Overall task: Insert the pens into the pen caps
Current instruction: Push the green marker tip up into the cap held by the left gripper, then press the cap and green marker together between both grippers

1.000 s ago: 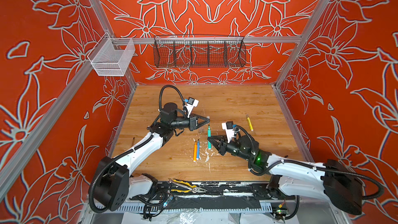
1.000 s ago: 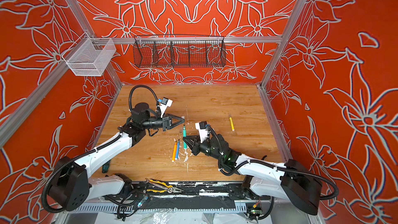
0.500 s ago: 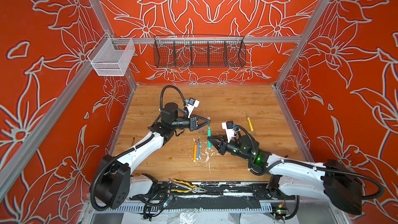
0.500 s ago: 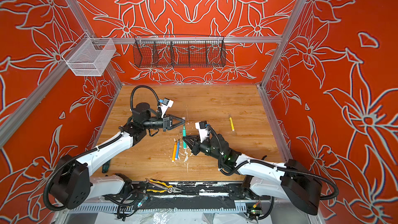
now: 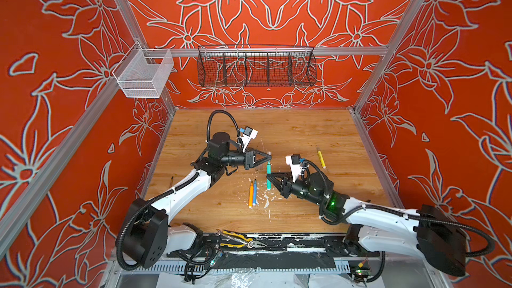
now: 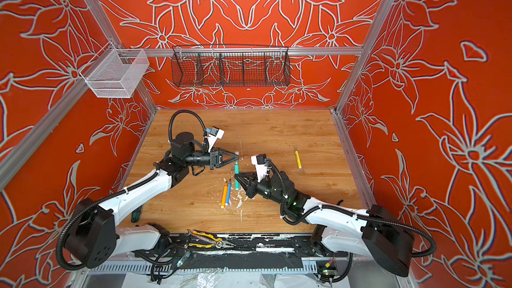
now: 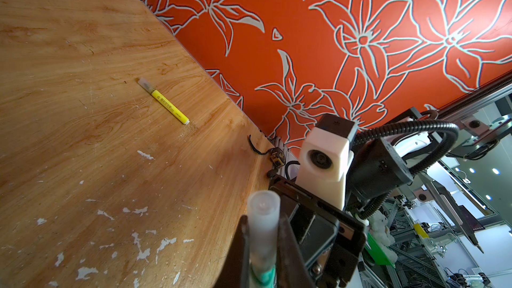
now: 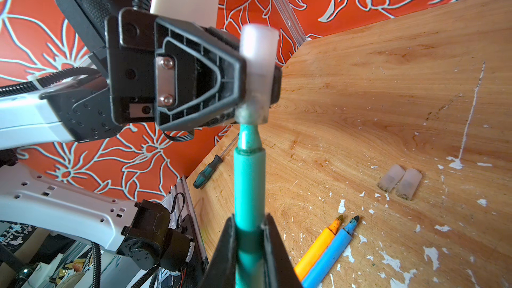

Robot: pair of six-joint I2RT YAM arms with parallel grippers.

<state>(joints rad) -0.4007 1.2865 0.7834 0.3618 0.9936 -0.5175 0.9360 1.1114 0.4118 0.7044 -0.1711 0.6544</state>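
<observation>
Where its tapered tip meets the frosted cap point(image 8: 259, 59), the green pen point(image 8: 248, 184) hangs above mid-table.
Right gripper point(image 8: 248, 234) clamped on its smooth barrel, left gripper point(image 5: 267, 157) on the cap; orange pen point(image 8: 318, 245) and blue pen point(image 8: 333, 250) lie just left on the flecked wooden table point(image 5: 304, 134).

Two pens point(image 5: 251, 196) lie side by side, a third pen point(image 5: 320, 157) well apart rightward, pliers point(image 5: 238, 241) in front.

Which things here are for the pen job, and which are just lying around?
For the job: green pen, clear cap, orange pen, blue pen, yellow pen, two loose caps.
Just lying about: screwdriver, pliers, black wire basket, white mesh basket.
</observation>
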